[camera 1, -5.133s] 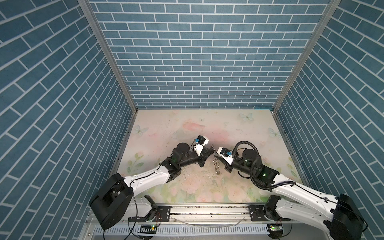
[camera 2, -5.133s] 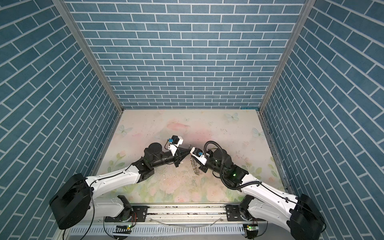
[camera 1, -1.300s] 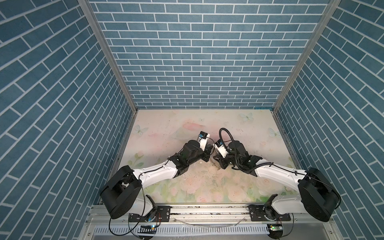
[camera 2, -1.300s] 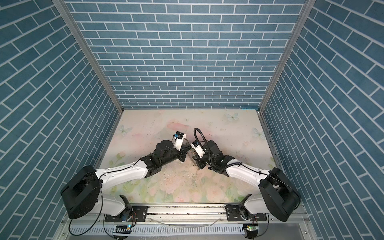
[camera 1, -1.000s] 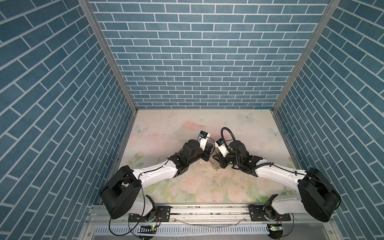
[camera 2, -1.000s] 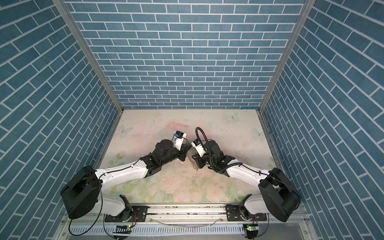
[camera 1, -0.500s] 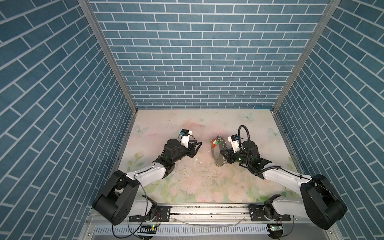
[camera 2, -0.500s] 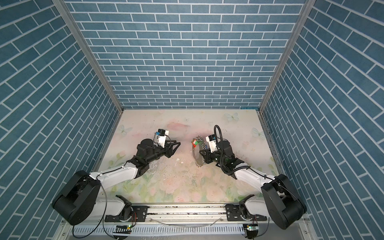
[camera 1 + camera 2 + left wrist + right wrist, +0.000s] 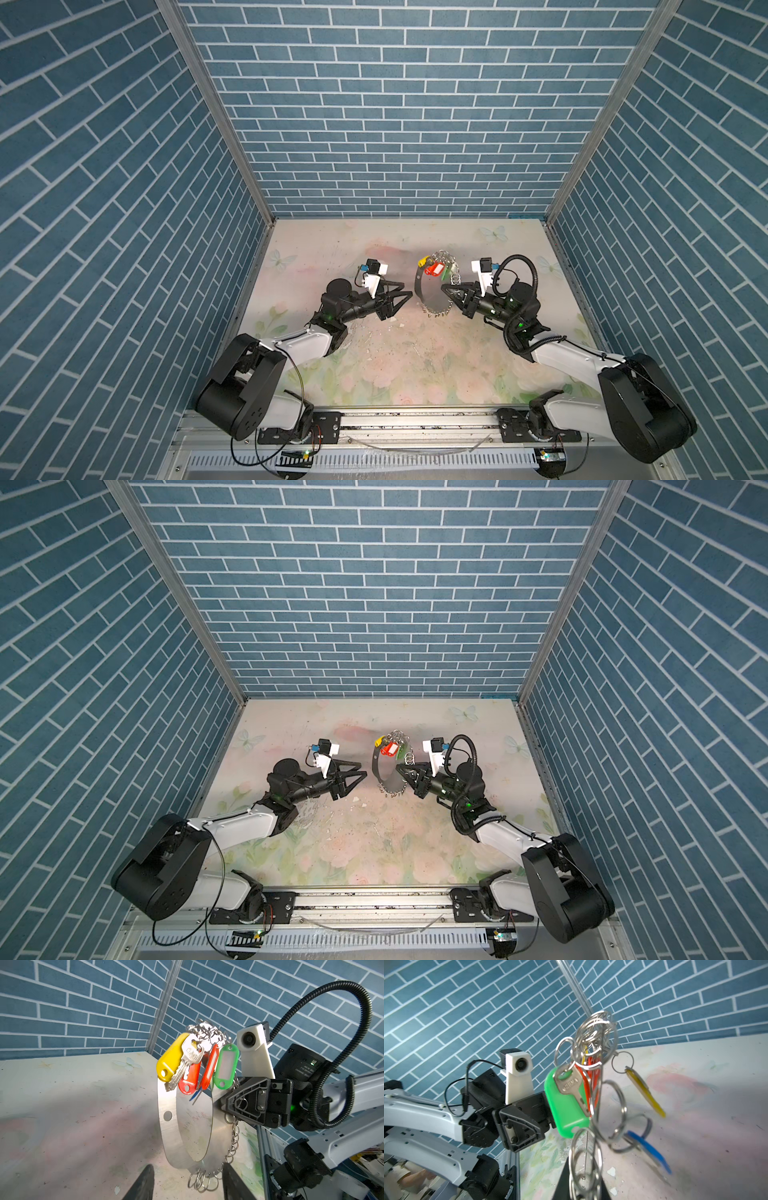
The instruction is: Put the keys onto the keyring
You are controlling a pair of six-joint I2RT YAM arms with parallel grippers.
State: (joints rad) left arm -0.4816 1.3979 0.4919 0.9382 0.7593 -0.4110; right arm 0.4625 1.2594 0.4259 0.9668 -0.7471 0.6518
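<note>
The keyring (image 9: pixel 420 291) is a broad silvery hoop fringed with small split rings, held upright above the table in both top views (image 9: pixel 378 771). My right gripper (image 9: pixel 445 286) is shut on its right-hand rim, which shows edge-on between the fingers in the right wrist view (image 9: pixel 586 1147). The keys (image 9: pixel 432 268) hang bunched at the hoop's top with yellow (image 9: pixel 169 1057), red (image 9: pixel 189 1080), green (image 9: pixel 225 1066) and blue (image 9: pixel 648 1151) tags. My left gripper (image 9: pixel 405 297) is open and holds nothing. It stands just left of the hoop, apart from it, and its dark fingers (image 9: pixel 143 1184) frame the hoop's lower rings.
The floral table mat (image 9: pixel 374 365) is closed in by blue brick walls on three sides. A metal rail (image 9: pixel 415 419) runs along the front. Small pale flecks (image 9: pixel 401 326) lie on the mat below the grippers.
My left gripper has opened and drawn back to the left. My right gripper has carried the keyring toward the back wall, so the two now stand apart.
</note>
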